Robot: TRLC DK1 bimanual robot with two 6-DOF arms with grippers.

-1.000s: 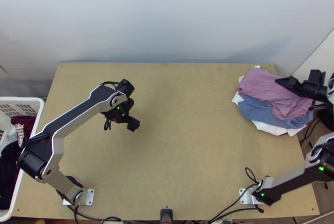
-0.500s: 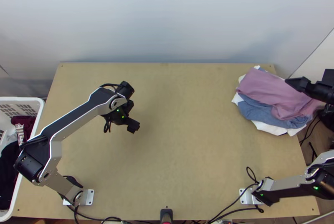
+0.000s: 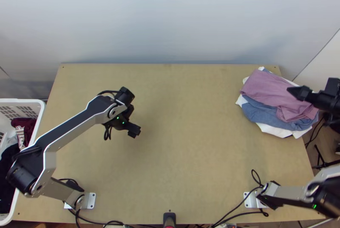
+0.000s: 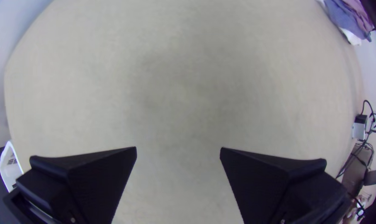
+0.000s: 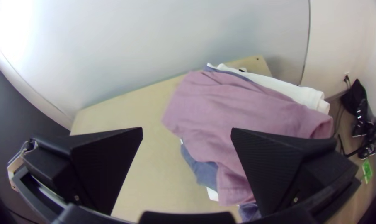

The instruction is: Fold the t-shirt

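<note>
Right gripper: fingers wide apart, nothing between them, at the pile's outer side in the top view. Left gripper: likewise open and unloaded, above bare board on the left half of the table.

We take the pink shirt as the task's t-shirt. It lies on top of the pile at the table's far right corner, doubled over into a loose bundle; we cannot count its folds. Blue cloth and white cloth stick out beneath it.

Our reading: the shirt is laid down and the step in hand is getting the right gripper clear. To do it well, we should lift straight up before swinging away, keeping the fingers spread so that neither tip hooks the soft upper layer. A low sideways exit could drag the bundle askew or pull the pile toward the table edge. If a neater stack is wanted, light presses with a flat finger would serve better than a regrasp. The left arm can wait well apart.

Surface: light wood, flat, ample room in the middle for spreading a garment. Room: a pale wall stands behind the table's far edge; a white basket at the left side holds a dark red garment among other clothes; wooden floor lies beyond the pile.
</note>
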